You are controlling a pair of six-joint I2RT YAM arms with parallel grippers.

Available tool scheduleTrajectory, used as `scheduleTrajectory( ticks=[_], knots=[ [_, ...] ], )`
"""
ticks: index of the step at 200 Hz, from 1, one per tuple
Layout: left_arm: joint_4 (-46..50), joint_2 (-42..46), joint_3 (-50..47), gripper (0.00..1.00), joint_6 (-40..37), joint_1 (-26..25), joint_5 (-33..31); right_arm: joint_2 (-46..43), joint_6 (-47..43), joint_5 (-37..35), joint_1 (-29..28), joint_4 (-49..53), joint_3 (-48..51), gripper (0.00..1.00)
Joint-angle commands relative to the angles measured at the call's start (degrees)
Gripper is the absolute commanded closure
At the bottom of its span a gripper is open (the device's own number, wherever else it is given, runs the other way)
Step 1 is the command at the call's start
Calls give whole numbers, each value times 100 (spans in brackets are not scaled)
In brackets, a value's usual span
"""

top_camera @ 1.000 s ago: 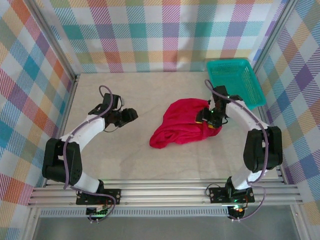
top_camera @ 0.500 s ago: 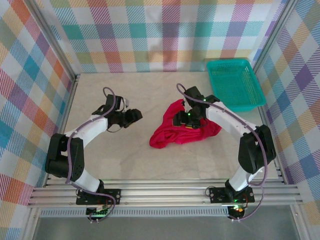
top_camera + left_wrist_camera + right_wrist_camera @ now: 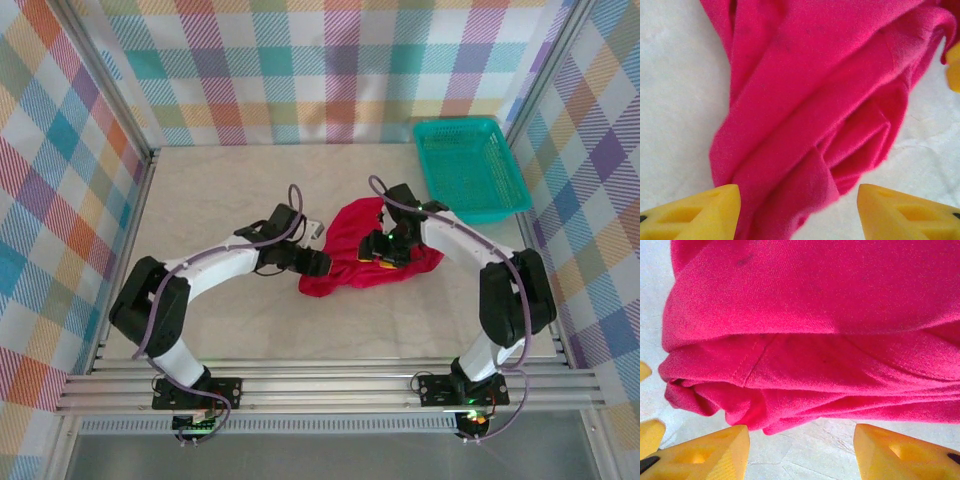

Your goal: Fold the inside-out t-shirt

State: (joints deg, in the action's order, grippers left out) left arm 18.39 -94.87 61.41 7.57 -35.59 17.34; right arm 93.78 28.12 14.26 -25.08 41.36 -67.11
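The inside-out t-shirt (image 3: 352, 232) is a crumpled red heap in the middle of the table. My left gripper (image 3: 318, 264) is at the heap's lower left edge. In the left wrist view its yellow fingertips (image 3: 705, 212) stand wide apart, and a fold of the t-shirt (image 3: 810, 100) lies loose between them, so the left gripper (image 3: 797, 215) is open. My right gripper (image 3: 384, 254) hangs over the heap's right half. In its wrist view the right gripper (image 3: 797, 452) is open over bare table, with the t-shirt's hem (image 3: 805, 365) just ahead of its fingertips (image 3: 900, 450).
A teal plastic basket (image 3: 470, 165) stands at the table's back right corner. Checked cloth walls and metal rails close in the table (image 3: 220, 180). Bare tabletop lies to the left of the heap and in front of it.
My left arm has swung right from the open table to the t-shirt's left edge, and its jaws have widened a little. My right gripper has moved from the heap's right edge towards its middle.
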Motion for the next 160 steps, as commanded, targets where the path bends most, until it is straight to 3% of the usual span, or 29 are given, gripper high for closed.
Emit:
scheduleTrajectory(
  ticks=[1, 45, 51, 81, 115, 160],
  knots=[
    [413, -316, 487, 36, -414, -264, -538, -222, 81, 232, -23, -105, 116, 43],
    [668, -805, 838, 47, -277, -325, -567, -373, 225, 417, -32, -264, 348, 47],
    [666, -805, 846, 52, -259, -325, -554, -393, 258, 444, -36, -297, 390, 48],
    [909, -824, 1057, 100, -230, -325, -566, -424, 479, 507, -219, -565, 596, 53],
    [1013, -488, 1220, 100, 83, -124, -208, -210, 947, 556, -574, -1141, 644, 57],
    [677, -83, 1134, 100, 664, 238, 451, 275, 1620, 506, -726, -1985, 533, 52]
  ],
)
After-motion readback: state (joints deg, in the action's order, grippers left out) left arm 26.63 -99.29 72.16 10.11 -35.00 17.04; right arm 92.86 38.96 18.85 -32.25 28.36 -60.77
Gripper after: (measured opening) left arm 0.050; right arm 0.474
